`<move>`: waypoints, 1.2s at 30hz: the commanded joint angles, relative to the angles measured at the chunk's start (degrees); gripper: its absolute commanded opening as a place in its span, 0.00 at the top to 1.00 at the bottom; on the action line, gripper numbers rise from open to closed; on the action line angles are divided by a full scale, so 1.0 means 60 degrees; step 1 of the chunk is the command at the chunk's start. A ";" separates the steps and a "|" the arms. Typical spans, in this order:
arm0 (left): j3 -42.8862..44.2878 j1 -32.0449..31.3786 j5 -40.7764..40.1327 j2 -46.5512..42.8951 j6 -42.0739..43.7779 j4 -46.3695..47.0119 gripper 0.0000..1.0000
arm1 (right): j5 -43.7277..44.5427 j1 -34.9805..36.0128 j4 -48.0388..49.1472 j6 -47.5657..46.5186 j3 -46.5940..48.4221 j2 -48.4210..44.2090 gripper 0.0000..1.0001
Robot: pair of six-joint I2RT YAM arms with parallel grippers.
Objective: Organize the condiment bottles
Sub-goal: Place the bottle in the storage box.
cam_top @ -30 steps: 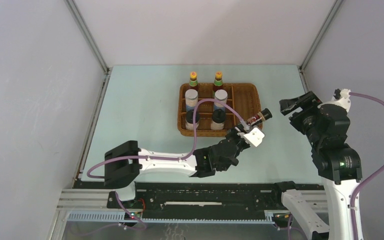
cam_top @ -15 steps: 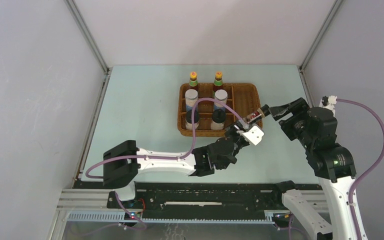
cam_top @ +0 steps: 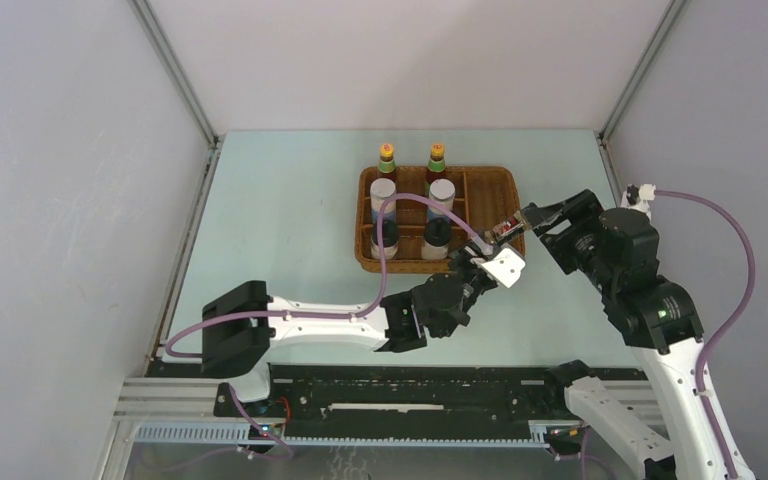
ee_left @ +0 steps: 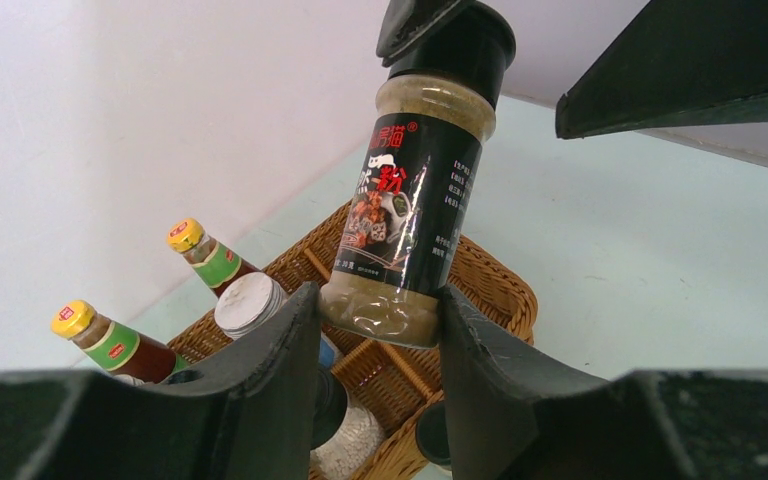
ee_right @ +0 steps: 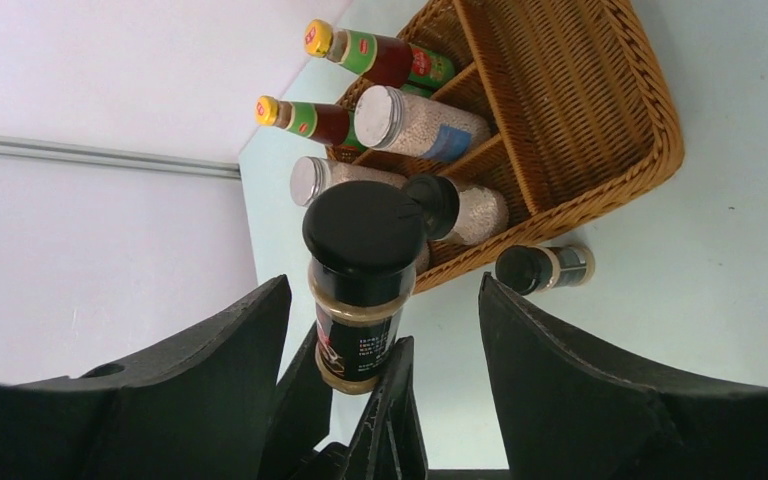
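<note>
A tiny dark bottle (ee_left: pixel 415 220) with a black cap and black label hangs in the air just right of the wicker tray (cam_top: pixel 490 185). My left gripper (ee_left: pixel 380 320) is shut on its lower end. My right gripper (ee_right: pixel 380 330) is open, one finger on each side of the bottle's cap end (ee_right: pixel 363 235) with room to spare. In the top view they meet at the tray's right rim: left gripper (cam_top: pixel 493 245), bottle (cam_top: pixel 508 230), right gripper (cam_top: pixel 532 218). Another tiny dark bottle (ee_right: pixel 545 267) rests on the table beside the tray.
The tray holds two yellow-capped sauce bottles (cam_top: pixel 387 158) at the back, two silver-topped shakers (cam_top: pixel 384 192) in the middle and two black-capped white bottles (cam_top: pixel 436 238) at the front. Its right-hand compartments (ee_right: pixel 560 90) hold nothing. Grey walls enclose the table.
My right arm has swung left from the right wall to the held bottle, and its jaws now flank the cap and have narrowed a little. The left arm has barely moved.
</note>
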 commanded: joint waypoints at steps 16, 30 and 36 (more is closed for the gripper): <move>0.0280 0.0046 -0.0122 -0.0525 0.0148 0.0839 1.00 | 0.0673 0.0563 0.0991 0.0072 0.0001 0.0416 0.35; 0.0083 0.0037 -0.0180 -0.0554 0.0153 0.1058 1.00 | 0.0840 0.0699 0.1276 -0.0139 0.0001 0.0593 0.48; 0.0017 0.0047 -0.0210 -0.0565 0.0159 0.1104 1.00 | 0.0870 0.0713 0.1329 -0.0274 -0.0003 0.0626 0.54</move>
